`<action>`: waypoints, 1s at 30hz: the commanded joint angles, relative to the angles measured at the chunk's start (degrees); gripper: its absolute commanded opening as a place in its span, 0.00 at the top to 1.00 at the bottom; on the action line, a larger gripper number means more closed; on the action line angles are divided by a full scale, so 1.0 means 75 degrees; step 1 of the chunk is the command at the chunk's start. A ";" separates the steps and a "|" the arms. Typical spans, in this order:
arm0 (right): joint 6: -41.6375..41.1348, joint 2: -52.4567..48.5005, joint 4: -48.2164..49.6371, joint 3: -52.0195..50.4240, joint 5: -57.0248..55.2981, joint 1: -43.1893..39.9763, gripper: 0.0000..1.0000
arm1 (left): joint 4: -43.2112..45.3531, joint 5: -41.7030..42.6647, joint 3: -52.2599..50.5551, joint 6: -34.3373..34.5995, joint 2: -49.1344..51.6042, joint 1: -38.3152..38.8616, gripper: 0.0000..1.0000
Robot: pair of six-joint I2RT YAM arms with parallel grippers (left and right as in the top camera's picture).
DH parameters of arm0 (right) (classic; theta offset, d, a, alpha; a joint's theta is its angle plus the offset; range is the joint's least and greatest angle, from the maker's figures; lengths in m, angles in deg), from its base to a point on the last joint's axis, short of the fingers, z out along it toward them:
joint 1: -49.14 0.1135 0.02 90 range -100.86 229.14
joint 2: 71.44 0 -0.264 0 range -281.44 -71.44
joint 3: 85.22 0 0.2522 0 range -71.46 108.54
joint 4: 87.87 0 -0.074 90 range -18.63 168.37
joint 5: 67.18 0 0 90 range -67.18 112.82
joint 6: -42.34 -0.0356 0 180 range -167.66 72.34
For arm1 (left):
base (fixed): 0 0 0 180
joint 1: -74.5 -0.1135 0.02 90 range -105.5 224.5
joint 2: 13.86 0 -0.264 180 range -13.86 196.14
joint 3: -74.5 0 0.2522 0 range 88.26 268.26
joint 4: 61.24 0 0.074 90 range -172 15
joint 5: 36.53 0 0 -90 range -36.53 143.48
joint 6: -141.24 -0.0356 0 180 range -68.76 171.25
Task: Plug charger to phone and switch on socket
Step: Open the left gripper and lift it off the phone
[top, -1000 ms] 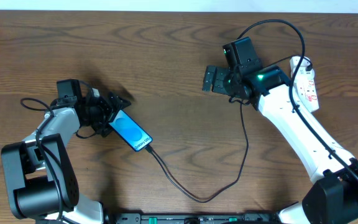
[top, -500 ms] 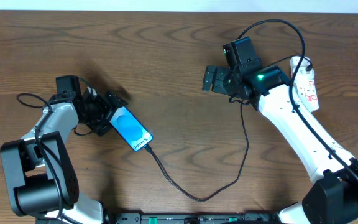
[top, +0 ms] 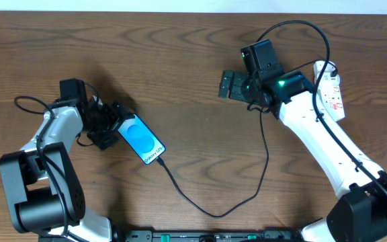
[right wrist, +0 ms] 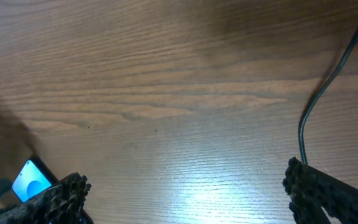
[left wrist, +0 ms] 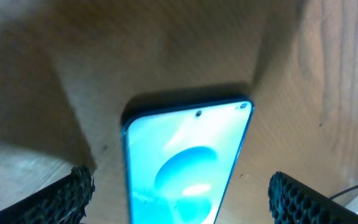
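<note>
- My left gripper [top: 116, 126] sits low at the left side of the brown wooden table [top: 180, 47]. Its jaws are spread wide.
- Its two black mesh-textured fingers [left wrist: 67, 198] stand either side of the top end of the phone [top: 143, 140], a slim rectangle with a bright blue screen and a dark frame.
- In the left wrist view, bare wood shows between each finger and the phone's long edges, so I am clamped on nothing.
- The phone lies flat, screen up and set at a slant. Its top end points toward my left gripper and its bottom end toward the near edge of the table.
- The charger [top: 267, 161] — a long thin black cable — meets the phone's bottom short edge. From there it loops toward the near edge and runs up under my right arm. I cannot tell whether the tip is pushed fully home.
- My right gripper [top: 228, 86] hangs over bare wood right of the table's middle, well apart from the phone. Its jaws are fully parted with nothing between them.
- The socket [top: 333, 94] — a narrow white power strip with small red marks — lies at the far right, just beside my right arm and partly hidden by it. The position of its switches is too small to read.
</note>
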 commanded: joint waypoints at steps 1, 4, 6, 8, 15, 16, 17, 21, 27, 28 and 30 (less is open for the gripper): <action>0.0032 0.0119 0.0015 0.0032 -0.0038 0.0038 0.01 | -0.1026 -0.1032 0.0848 -0.0644 -0.0245 0.0012 0.08; 0.0035 0.0111 0.0032 0.0029 -0.0125 0.0038 0.01 | -0.2145 -0.2192 0.1527 -0.0781 -0.0516 0.0195 0.08; 0.0038 0.0050 0.0032 0.0029 -0.0347 0.0038 0.01 | -0.2637 -0.2777 0.1915 -0.0801 -0.0787 0.0428 0.08; 0.0035 -0.0044 0.0029 0.0026 -0.0385 0.0038 0.01 | -0.2929 -0.3244 0.2177 -0.0871 -0.1145 0.0772 0.08; 0.0035 -0.0245 0.0000 0.0026 -0.0385 0.0047 0.01 | -0.2771 -0.4188 0.2393 -0.2261 -0.2713 0.2675 0.08; 0.0035 -0.0248 -0.0003 0.0026 -0.0385 0.0047 0.01 | -0.2728 -0.4278 0.2393 -0.2346 -0.2821 0.2801 0.08; 0.0035 -0.0248 -0.0003 0.0026 -0.0385 0.0044 0.01 | -0.2643 -0.4590 0.2393 -0.2428 -0.3048 0.3051 0.08; 0.0032 -0.0248 -0.0003 0.0026 -0.0382 0.0044 0.01 | -0.2582 -0.4960 0.2390 -0.2425 -0.3398 0.3276 0.08; 0.0032 -0.0245 -0.0003 0.0026 -0.0382 0.0044 0.01 | -0.2582 -0.4960 0.2387 -0.2425 -0.3381 0.3276 0.08; 0.0032 -0.0248 -0.0003 0.0026 -0.0382 0.0044 0.01 | -0.2582 -0.4960 0.2387 -0.2425 -0.3381 0.3276 0.08; 0.0035 -0.0245 -0.0070 0.0026 -0.0154 0.0047 0.01 | -0.2582 -0.4960 0.2387 -0.2425 -0.3381 0.3276 0.08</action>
